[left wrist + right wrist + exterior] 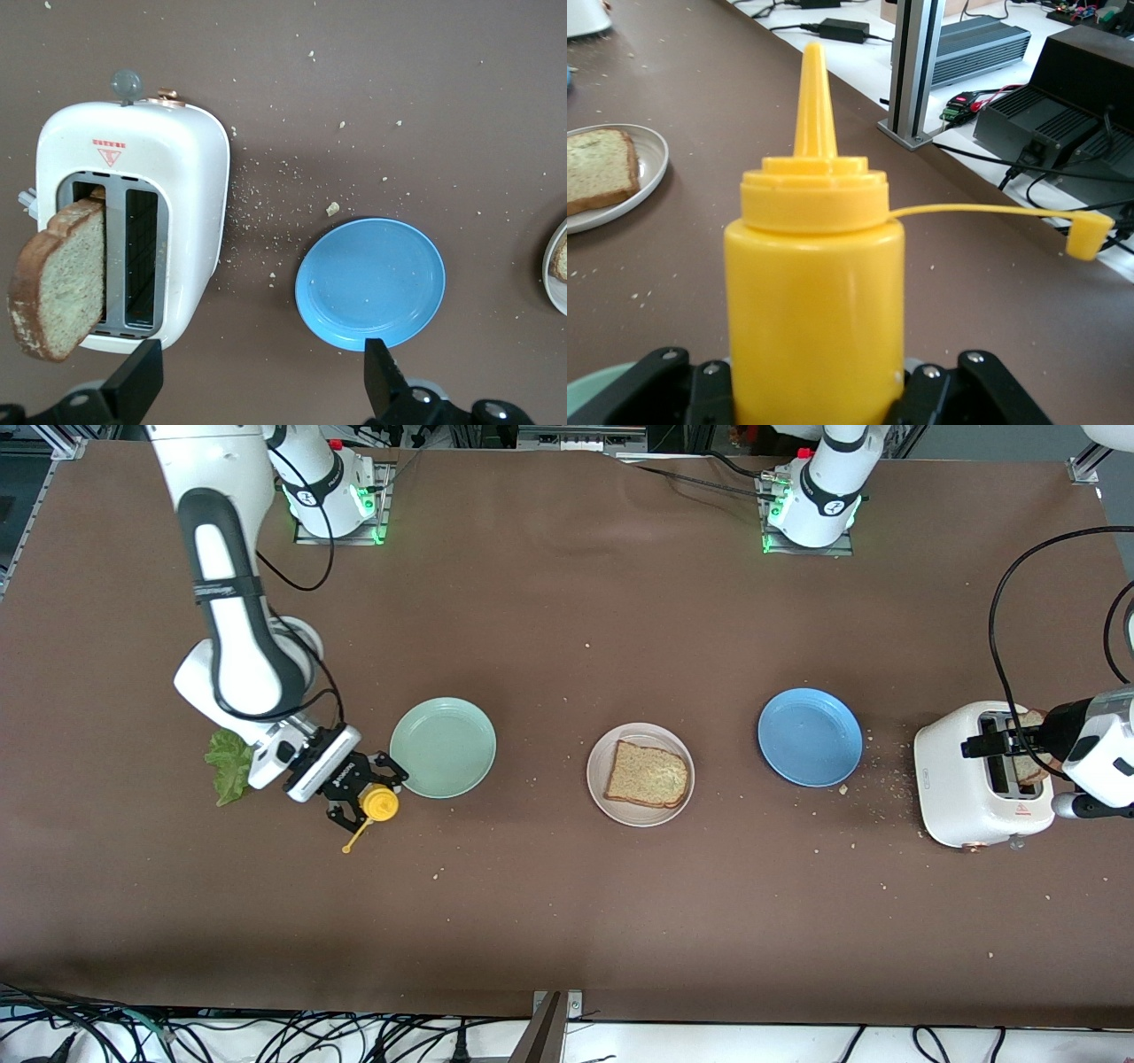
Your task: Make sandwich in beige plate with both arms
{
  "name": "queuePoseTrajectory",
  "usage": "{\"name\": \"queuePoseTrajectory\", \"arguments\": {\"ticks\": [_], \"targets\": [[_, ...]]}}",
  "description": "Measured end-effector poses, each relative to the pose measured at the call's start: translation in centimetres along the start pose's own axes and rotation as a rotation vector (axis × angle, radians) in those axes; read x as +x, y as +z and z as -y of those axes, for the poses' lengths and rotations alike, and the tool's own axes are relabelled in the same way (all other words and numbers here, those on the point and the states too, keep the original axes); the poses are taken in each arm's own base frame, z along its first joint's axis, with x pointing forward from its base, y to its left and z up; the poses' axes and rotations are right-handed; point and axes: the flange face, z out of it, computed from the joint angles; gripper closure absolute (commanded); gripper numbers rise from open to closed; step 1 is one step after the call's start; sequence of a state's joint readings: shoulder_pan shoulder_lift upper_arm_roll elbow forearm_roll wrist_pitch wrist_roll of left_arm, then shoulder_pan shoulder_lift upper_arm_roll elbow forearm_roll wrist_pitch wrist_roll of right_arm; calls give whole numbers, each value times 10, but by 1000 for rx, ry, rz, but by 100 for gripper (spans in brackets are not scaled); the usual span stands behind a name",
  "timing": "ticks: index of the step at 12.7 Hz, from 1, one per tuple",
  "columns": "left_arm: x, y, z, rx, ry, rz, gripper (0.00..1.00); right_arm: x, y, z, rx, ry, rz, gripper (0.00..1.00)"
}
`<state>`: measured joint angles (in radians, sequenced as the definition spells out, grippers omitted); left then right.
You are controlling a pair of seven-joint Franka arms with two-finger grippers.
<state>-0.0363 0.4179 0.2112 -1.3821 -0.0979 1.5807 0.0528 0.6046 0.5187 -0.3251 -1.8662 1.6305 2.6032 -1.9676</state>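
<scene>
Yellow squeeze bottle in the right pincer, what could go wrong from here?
1. The yellow squeeze bottle is uncapped, cap dangling on its tether; the right pincer, shut on it, could squirt sauce onto the table before reaching the bread slice on the beige plate.
2. The toast leans out of the toaster; the open left pincer might knock it askew.

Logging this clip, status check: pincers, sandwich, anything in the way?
Right pincer shut on yellow squeeze bottle beside mint-green plate. Left pincer open over toaster. One bread slice on beige plate; second slice in toaster. Nothing blocking.
</scene>
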Motion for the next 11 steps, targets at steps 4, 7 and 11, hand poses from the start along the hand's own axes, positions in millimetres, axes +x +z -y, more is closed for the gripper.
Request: {"name": "queuePoseTrajectory", "arguments": {"ticks": [4,7,11], "targets": [[-2,1,0,-1,-3,16,0,57,27,46,-78,-18,121,100],[-2,1,0,-1,-3,18,0,80,44,57,-101,-52,204,100],[-3,3,0,-2,-4,31,0,98,43,52,-109,-55,276,100]]}}
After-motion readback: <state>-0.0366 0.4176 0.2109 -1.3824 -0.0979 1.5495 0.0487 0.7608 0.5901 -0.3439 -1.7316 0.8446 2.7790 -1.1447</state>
